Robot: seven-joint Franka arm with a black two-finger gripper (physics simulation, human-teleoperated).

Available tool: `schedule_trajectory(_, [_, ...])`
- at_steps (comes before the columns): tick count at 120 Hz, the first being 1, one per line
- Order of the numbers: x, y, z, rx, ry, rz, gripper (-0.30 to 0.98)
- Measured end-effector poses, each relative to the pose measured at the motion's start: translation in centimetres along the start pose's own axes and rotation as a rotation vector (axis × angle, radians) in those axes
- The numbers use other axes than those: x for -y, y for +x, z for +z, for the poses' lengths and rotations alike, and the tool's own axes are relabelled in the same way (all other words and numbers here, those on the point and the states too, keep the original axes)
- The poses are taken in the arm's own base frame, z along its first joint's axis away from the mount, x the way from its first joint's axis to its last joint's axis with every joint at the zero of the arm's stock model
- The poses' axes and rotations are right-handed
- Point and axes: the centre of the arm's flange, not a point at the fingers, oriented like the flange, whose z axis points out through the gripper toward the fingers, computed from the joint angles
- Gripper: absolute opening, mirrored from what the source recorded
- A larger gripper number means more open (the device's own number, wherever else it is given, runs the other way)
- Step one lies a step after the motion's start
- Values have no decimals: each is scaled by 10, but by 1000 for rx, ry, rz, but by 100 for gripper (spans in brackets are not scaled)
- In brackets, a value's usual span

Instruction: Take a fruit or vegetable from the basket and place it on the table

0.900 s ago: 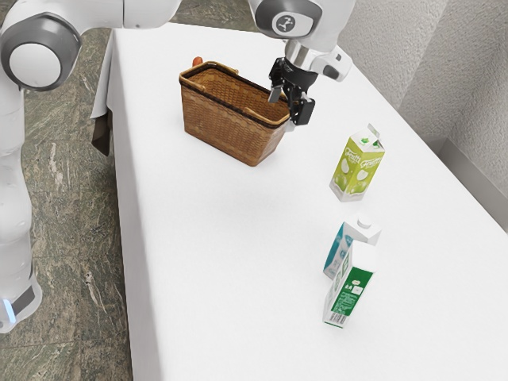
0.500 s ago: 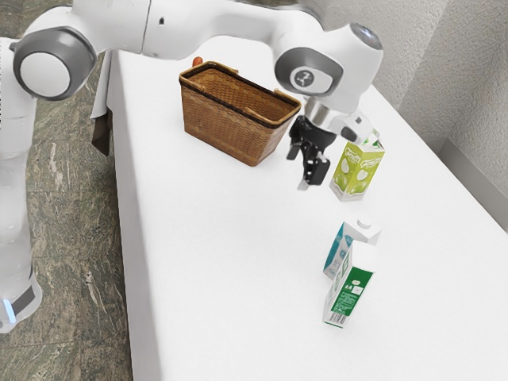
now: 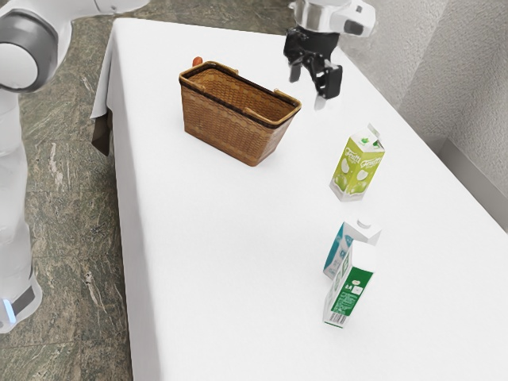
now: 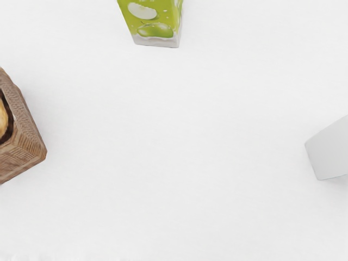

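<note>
Wicker basket (image 3: 230, 127) sits upright on the worktop (image 3: 238, 262), mouth upward, so I judge I can reach in from above without shifting it. My target should be inside; in the wrist view a rounded tan patch (image 4: 2, 119) lies within the rim, but I can't tell whether that's produce or part of a handle. An orange-red piece (image 3: 198, 61) peeks past the basket's far corner, a carrot perhaps; whether it's inside or behind, I can't tell.

My end effector (image 3: 308, 91) hangs above the worktop beside the basket, fingers apart, nothing between them. That spread suits a grasp from above. I'd say the pick is ahead of me: over the mouth first, then down, minding the rim. The bare stretch between basket and cartons looks a sensible set-down spot.

The cartons stand apart from the basket, leaving me that room. Nearest it is the green juice carton (image 3: 358, 167), with apple-like fruit pictures and white lettering I can't read surely. Farther off, a blue-and-white carton (image 3: 336, 251) with a round cap (image 3: 364, 221) stands just beside a white-and-green carton (image 3: 350, 294), whose green panel carries fine print, illegible to me, above a barcode (image 3: 337, 319).
</note>
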Motion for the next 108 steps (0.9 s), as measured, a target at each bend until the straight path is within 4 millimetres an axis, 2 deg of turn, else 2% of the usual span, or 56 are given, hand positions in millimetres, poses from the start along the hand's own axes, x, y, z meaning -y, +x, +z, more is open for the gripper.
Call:
schedule_trajectory(7, [43,-10,-53,-54,-14,-161,69])
schedule_trajectory(12, [74,-14,-66,-59,-11,-282,69])
schedule_trajectory(20, [120,-9,-46,-39,1,-481,69])
schedule_trajectory(26, [146,-4,-34,-44,-1,-608,69])
schedule_trajectory(35, [176,3,-19,-53,-6,-762,69])
schedule_trajectory(45, [198,2,-1,-48,-2,-881,69])
schedule_trajectory(52, [203,1,2,-54,-6,-937,69])
schedule_trajectory(65, [196,-3,-2,-59,-18,-997,69])
schedule_trajectory(78, [222,-2,6,-62,12,-1096,69])
schedule_trajectory(85, [227,-2,9,-77,52,-1101,69])
schedule_trajectory(92, [213,-1,19,-72,92,-1052,69])
schedule_trajectory(108, [155,-10,31,-19,129,-886,69])
